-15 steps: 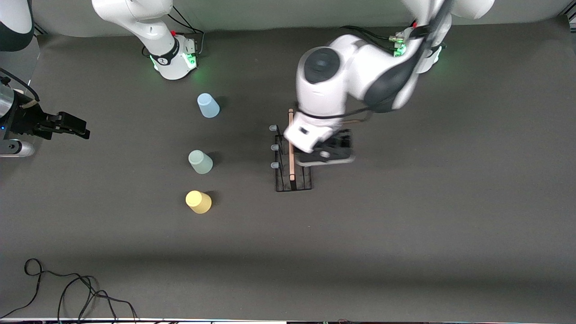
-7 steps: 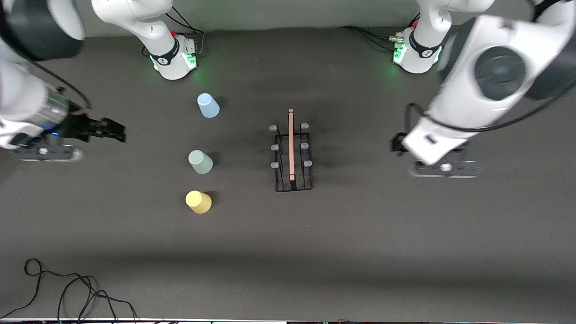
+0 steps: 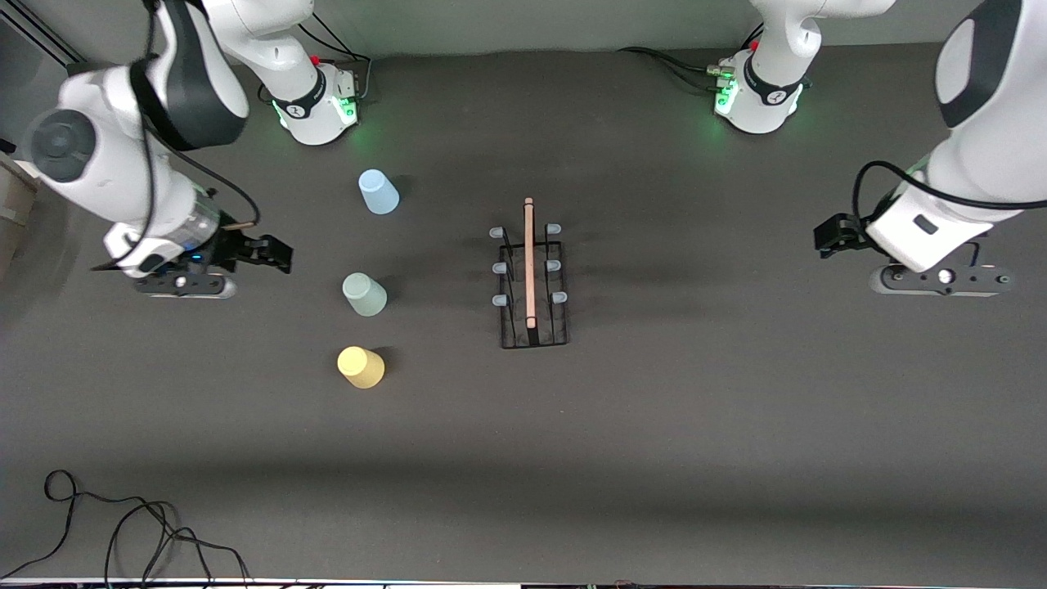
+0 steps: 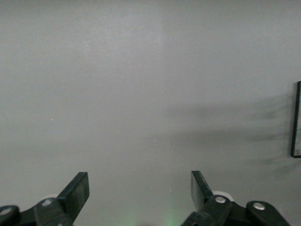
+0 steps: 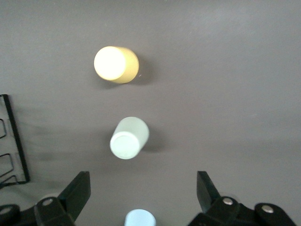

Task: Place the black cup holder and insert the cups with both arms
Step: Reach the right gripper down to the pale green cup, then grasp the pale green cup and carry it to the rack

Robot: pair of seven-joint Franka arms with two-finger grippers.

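The black cup holder point(image 3: 530, 278) with its wooden rod stands on the table's middle, no cup on its pale-blue pegs. Toward the right arm's end, three cups stand in a row, narrow ends up: light blue point(image 3: 378, 191), pale green point(image 3: 364, 294) and yellow point(image 3: 361, 366) nearest the front camera. My right gripper point(image 3: 274, 252) hangs open and empty beside that row; its wrist view shows the yellow cup point(image 5: 115, 64), green cup point(image 5: 129, 138) and blue cup point(image 5: 140, 218) past its open gripper point(image 5: 143, 182). My left gripper point(image 3: 828, 236) is open and empty over bare table toward the left arm's end.
Both arm bases point(image 3: 315, 106) point(image 3: 757, 94) stand along the table's edge farthest from the front camera. A loose black cable point(image 3: 123, 523) lies at the near corner on the right arm's end. The left wrist view shows only the holder's edge point(image 4: 296, 120).
The left arm has swung away from the holder to its own end of the table. The right gripper has travelled in toward the row of cups. The holder and cups stayed put.
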